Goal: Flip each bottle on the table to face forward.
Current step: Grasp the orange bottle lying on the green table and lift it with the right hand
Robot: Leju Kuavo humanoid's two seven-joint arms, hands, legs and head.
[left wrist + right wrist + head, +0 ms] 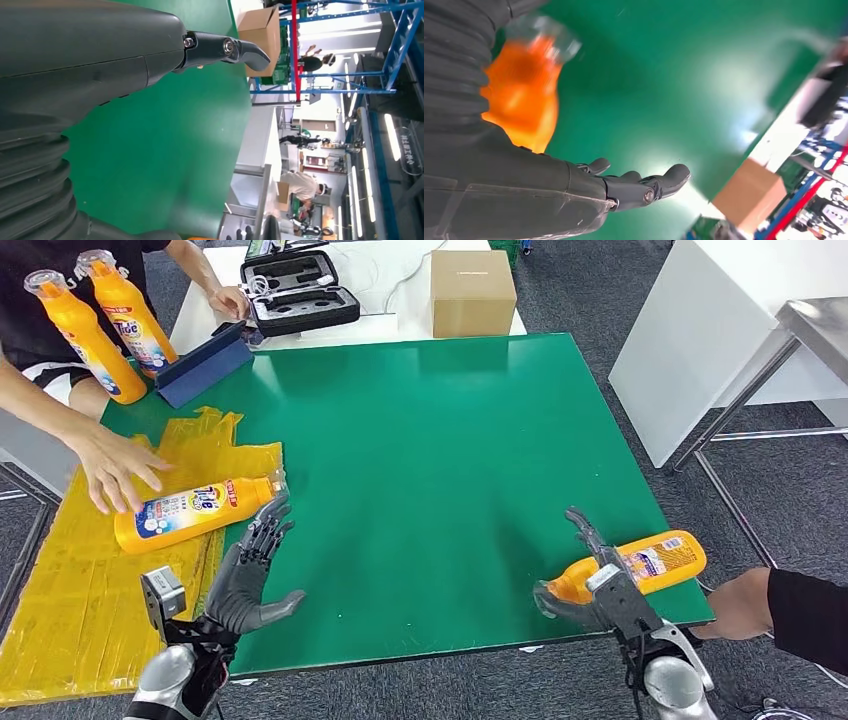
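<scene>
Left hand (250, 575) spread, empty, just short of the label-up bottle (195, 513) a person's hand (115, 470) steadies on yellow plastic (60, 580); right hand (600, 590) is open above the second bottle (640, 565) at the table (430, 450) edge, probably to roll it.

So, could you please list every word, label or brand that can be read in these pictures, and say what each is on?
"Tide": on the label of the bottle lying on the yellow sheet.
"Tide": on one of the two upright bottles at the far left.
Small print on those labels: too small to read.
Label of the bottle by the right hand: too small to read.
Marking on the cardboard box: too faint to read.
</scene>
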